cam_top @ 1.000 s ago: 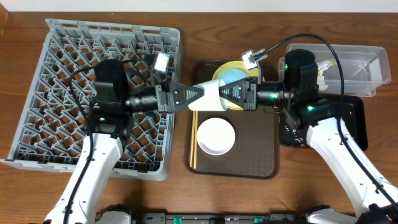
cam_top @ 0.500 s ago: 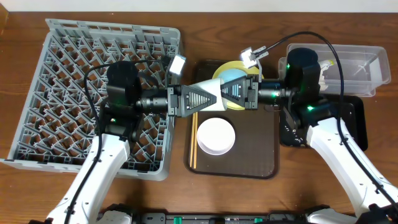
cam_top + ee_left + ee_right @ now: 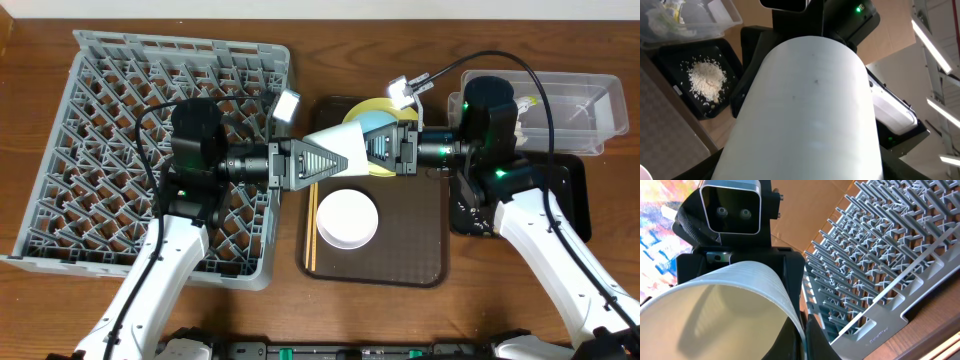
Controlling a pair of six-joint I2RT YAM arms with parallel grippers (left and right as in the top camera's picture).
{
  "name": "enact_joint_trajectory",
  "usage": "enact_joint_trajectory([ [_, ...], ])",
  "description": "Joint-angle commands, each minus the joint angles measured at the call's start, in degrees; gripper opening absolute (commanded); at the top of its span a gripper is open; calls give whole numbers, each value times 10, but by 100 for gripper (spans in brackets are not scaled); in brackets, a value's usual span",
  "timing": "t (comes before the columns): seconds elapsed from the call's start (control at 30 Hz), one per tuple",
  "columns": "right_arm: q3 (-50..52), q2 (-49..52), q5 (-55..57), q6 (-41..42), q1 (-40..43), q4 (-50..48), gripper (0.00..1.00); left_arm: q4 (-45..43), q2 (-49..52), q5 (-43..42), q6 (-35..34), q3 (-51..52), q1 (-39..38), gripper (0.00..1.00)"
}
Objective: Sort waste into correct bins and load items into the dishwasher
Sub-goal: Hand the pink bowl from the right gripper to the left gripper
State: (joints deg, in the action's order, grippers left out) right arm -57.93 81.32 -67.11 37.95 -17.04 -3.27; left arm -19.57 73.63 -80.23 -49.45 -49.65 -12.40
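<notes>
A white cup (image 3: 335, 146) hangs on its side above the brown tray, between both arms. My right gripper (image 3: 370, 150) is shut on the cup's rim; in the right wrist view one finger sits inside the cup (image 3: 715, 310) and one outside, at the gripper's tips (image 3: 802, 340). My left gripper (image 3: 342, 158) straddles the cup's base end. In the left wrist view the cup (image 3: 810, 110) fills the space between its jaws, and I cannot see whether they press on it. The grey dishwasher rack (image 3: 100, 130) lies to the left.
On the brown tray (image 3: 420, 240) rest a pale bowl (image 3: 347, 218), chopsticks (image 3: 311, 225), and a yellow plate (image 3: 362, 108) under a light blue bowl (image 3: 380, 125). At the right, a clear tub (image 3: 580, 100) holds wrapper waste, and a black tray (image 3: 575, 200) holds rice crumbs (image 3: 705, 80).
My left arm has slid right, up to the cup, and its jaws have narrowed round the cup's base. The right gripper has kept its hold on the rim.
</notes>
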Motion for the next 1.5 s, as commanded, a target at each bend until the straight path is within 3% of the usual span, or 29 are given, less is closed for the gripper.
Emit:
enact_joint_trajectory([
  [0.0,-2,5,13,-1,1,-2,1,-1,-2,3,14,-9,-2,68],
  [0.23,-2,5,-2,-1,1,-2,1,-1,-2,3,54,-9,-2,57],
  [0.37,-2,5,-7,-1,1,-1,1,-1,-2,4,71,-9,-2,57],
  [0.43,-2,5,-7,-1,1,-1,1,-1,-2,16,72,-9,-2,74],
  [0.47,-2,5,-7,-1,1,1,1,-1,-2,21,72,-9,-2,76],
  [1.47,-2,5,-7,-3,1,55,1,-10,-2,76,70,-9,-2,81],
])
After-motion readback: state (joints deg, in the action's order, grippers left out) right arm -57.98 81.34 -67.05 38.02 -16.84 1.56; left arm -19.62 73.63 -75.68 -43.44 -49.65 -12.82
